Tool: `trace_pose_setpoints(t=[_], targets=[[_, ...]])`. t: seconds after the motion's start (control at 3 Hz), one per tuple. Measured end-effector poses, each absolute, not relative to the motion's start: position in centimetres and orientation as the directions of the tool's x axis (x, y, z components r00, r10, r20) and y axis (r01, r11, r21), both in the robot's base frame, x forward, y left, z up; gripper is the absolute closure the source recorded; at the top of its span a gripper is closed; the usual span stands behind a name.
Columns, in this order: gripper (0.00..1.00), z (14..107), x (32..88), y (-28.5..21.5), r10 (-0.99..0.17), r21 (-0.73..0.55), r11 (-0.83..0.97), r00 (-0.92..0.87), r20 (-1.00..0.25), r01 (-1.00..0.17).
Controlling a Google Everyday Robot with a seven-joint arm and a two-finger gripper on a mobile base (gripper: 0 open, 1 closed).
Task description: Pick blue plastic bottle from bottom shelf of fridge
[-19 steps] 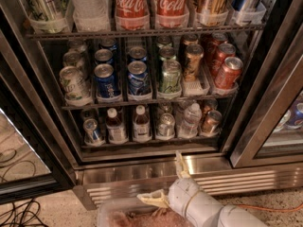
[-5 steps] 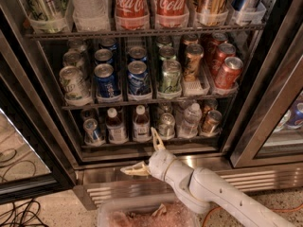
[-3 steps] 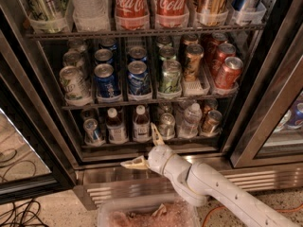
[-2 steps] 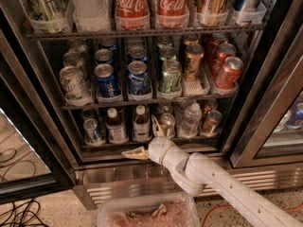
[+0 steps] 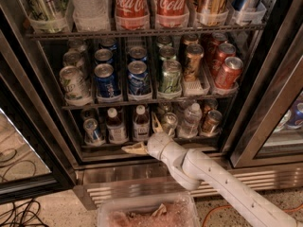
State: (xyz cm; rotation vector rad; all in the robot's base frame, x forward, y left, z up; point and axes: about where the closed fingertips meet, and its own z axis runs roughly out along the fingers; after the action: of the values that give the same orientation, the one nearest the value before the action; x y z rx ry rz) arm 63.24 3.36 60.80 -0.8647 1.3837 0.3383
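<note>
The fridge point(image 5: 56, 111) stands open, with dark racks of cans and bottles. On its bottom shelf stand two small bottles with white caps and dark reddish-brown liquid: one point(image 5: 115, 126) at the left and one point(image 5: 140, 124) just right of it. My gripper point(image 5: 145, 136) is open at the front edge of the bottom shelf, right in front of the right-hand dark bottle. One finger point(image 5: 156, 122) points up beside that bottle and the other point(image 5: 134, 149) points left below it. It holds nothing. The white arm comes in from the lower right.
A clear water-like bottle point(image 5: 191, 119) and several cans point(image 5: 93, 130) share the bottom shelf. The ribbed steel base point(image 5: 113, 176) lies below. A clear plastic bin point(image 5: 147, 213) sits on the floor in front. Cables point(image 5: 16, 214) lie at lower left. A door frame point(image 5: 265, 112) stands at right.
My gripper has gone from in front of the steel base to the bottom shelf's front edge and moved in toward the right-hand dark bottle, still open.
</note>
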Motion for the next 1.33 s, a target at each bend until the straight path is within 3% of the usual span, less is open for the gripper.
trace_pose_setpoints(t=[0.67, 1.33], targets=[[0.0, 60.8, 62.66, 5.21, -0.243, -0.315, 0.666, 0.203, -0.949, -0.676], [0.43, 60.81, 62.66, 5.22, -0.243, -0.315, 0.666, 0.203, -0.949, -0.676]])
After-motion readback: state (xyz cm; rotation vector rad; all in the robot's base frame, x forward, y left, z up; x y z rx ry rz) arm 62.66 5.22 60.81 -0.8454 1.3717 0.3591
